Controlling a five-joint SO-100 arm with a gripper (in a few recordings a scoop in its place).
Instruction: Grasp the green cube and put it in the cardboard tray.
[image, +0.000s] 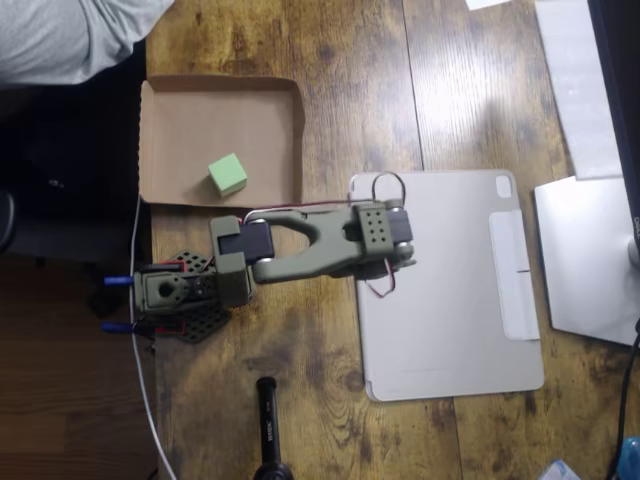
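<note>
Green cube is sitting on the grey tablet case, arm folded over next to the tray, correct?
Not quite. In the overhead view the green cube sits inside the cardboard tray, not on the grey tablet case. The rest holds: the arm is folded over next to the tray.

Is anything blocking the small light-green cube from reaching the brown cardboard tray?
No: the small light-green cube already lies inside the shallow brown cardboard tray. The olive arm is folded over the grey tablet case, beside the tray.
</note>
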